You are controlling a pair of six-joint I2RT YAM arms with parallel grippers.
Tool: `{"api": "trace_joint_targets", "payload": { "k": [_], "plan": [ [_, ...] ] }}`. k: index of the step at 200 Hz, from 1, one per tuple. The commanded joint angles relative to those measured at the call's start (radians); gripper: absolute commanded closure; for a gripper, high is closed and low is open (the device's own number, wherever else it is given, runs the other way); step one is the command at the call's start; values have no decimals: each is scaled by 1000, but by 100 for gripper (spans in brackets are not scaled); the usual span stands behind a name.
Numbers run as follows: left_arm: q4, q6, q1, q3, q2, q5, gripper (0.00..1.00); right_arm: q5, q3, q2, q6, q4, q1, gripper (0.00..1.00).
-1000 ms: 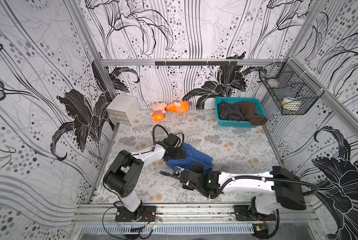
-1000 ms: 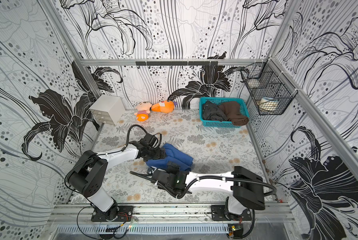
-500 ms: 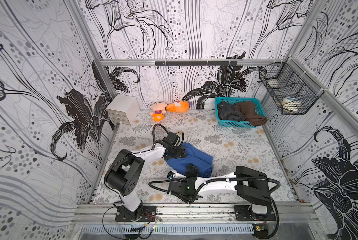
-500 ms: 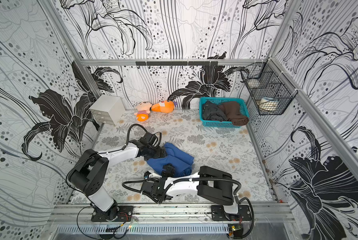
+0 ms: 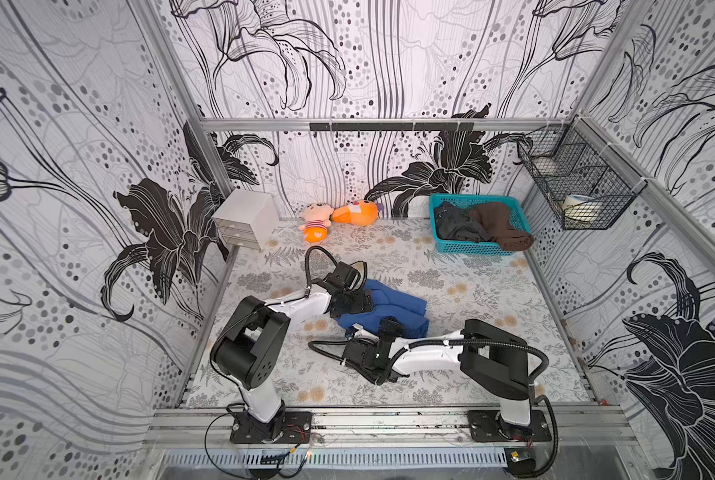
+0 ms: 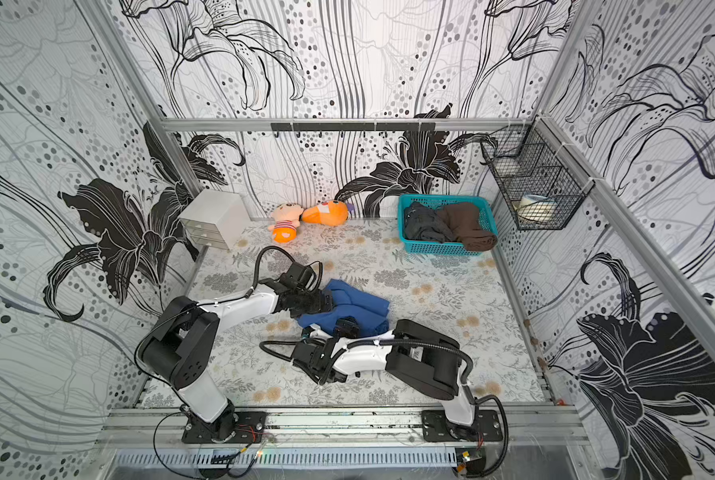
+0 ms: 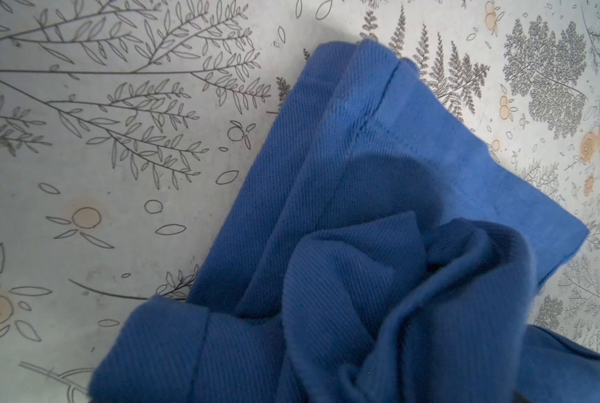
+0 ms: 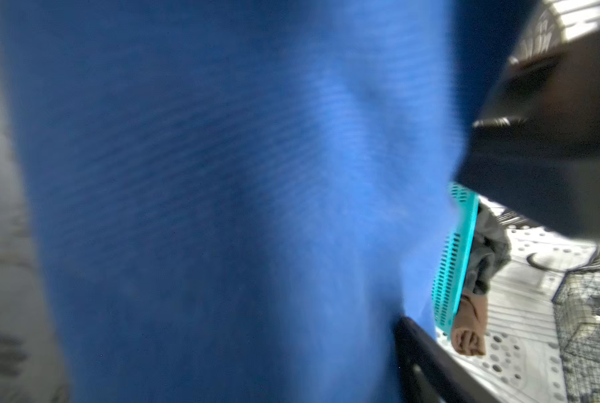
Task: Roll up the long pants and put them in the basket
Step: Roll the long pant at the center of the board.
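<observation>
Left pincer [image 5: 363, 301] wide apart on long pants [image 5: 403, 302], right pincer [image 5: 389, 325] at their near edge, state unclear, open mat [image 5: 476, 286] rightward.

One pair of royal-blue long pants [image 5: 401, 305] lay on the single tabletop [image 5: 472, 291]. Two plush toys sat at the far edge: one striped doll [image 5: 316, 222] and one orange plush [image 5: 356, 212]. There was one white drawer unit [image 5: 245, 218] at far left. One teal basket [image 5: 472, 248] at far right held two garments, one dark grey garment [image 5: 451, 224] and one brown garment [image 5: 501, 224]. One wire basket [image 5: 584, 187] hung on the right wall. Two robot arms were present, one left arm [image 5: 302, 301] and one right arm [image 5: 426, 357].
</observation>
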Motion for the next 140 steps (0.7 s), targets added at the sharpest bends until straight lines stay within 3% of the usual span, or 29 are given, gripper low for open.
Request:
{"api": "trace_joint_targets", "payload": {
  "k": [1, 9, 19, 35, 55, 82, 111, 140],
  "plan": [
    [-74, 21, -2, -33, 44, 33, 1, -90, -32, -2, -46, 24, -50, 60],
    [-74, 20, -2, -31, 46, 34, 1, -111, -37, -7, -69, 39, -54, 72],
    [-72, 20, -3, -31, 47, 36, 1, -117, -43, -12, -91, 58, -54, 100],
    [-69, 22, -2, -28, 50, 40, 1, -132, -56, -27, -119, 83, -57, 100],
    [-76, 27, 2, -22, 45, 41, 1, -246, -43, -45, -126, 36, -63, 100],
    [-99, 35, 45, -7, 8, 35, 1, -495, 4, -86, -87, -104, -63, 100],
    [-180, 58, 67, 38, -49, -49, 1, -886, 43, -160, -79, -226, -69, 100],
    [-229, 73, 77, 65, -94, -96, 1, -1109, 120, -181, -83, -365, -93, 100]
  ]
}}
